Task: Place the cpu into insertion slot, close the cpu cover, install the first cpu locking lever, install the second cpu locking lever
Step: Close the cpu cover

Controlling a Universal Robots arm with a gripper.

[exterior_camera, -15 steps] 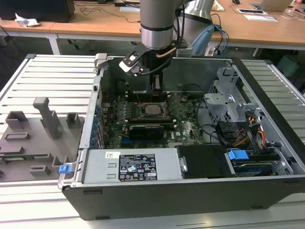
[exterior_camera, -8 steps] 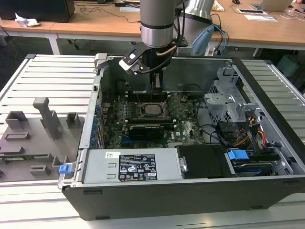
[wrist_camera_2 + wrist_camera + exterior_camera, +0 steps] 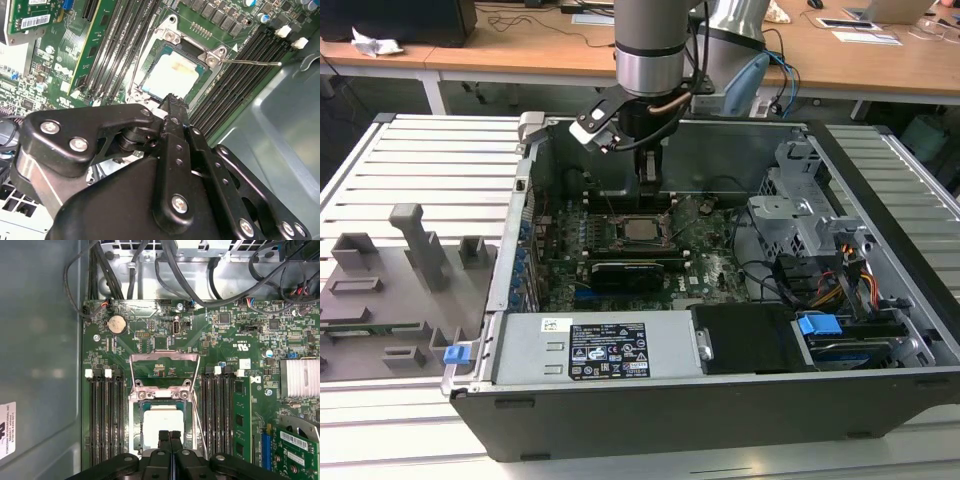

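Cpu [image 3: 161,421] in insertion slot [image 3: 134,426], cpu cover [image 3: 165,358] open

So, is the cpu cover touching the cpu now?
Apart. In the first wrist view the cpu cover stands swung open, well away from the cpu, which lies bare in the insertion slot.

One cpu [image 3: 160,422], one insertion slot [image 3: 135,425], one tool [image 3: 170,433]. In the first wrist view: one coin-cell battery [image 3: 116,325], four white memory-slot latches [image 3: 88,373] and one finned heatsink [image 3: 300,377]. In the exterior view: two blue plastic tabs [image 3: 455,352] and one labelled power supply [image 3: 605,350].
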